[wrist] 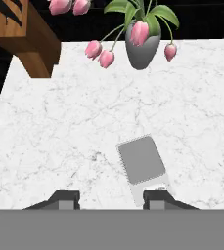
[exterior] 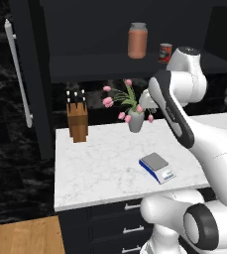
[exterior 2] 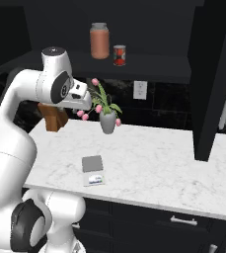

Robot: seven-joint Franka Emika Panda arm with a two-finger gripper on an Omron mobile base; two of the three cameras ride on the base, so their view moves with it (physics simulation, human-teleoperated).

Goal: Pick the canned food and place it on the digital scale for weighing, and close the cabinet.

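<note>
Up on the open shelf of the cabinet (exterior: 35, 74) we see the can (exterior: 165, 52), small and red. It stands just to the right of a taller orange jar (exterior: 138, 40), and the two are close but apart. The cabinet doors are open. One door swings out on the left with a long silver handle (exterior: 17, 69), and the other sticks out toward us on the right (exterior 2: 210, 74).

Below the shelf is a white counter (exterior: 100, 173). The scale (exterior: 157, 166) lies flat near the front edge of it, with nothing on its grey plate. Far back on the counter stands a grey vase (exterior: 135, 121) with pink tulips. Left of the vase, near the back left corner, is a wooden knife block (exterior: 77, 119).

Our gripper (wrist: 110, 199) hangs above the counter and looks down at it. Its two fingers (wrist: 64, 199) are spread wide apart and hold nothing. In the hand view the scale sits ahead of the right fingertip, down on the counter below it. The can is high above, well apart from the gripper.
</note>
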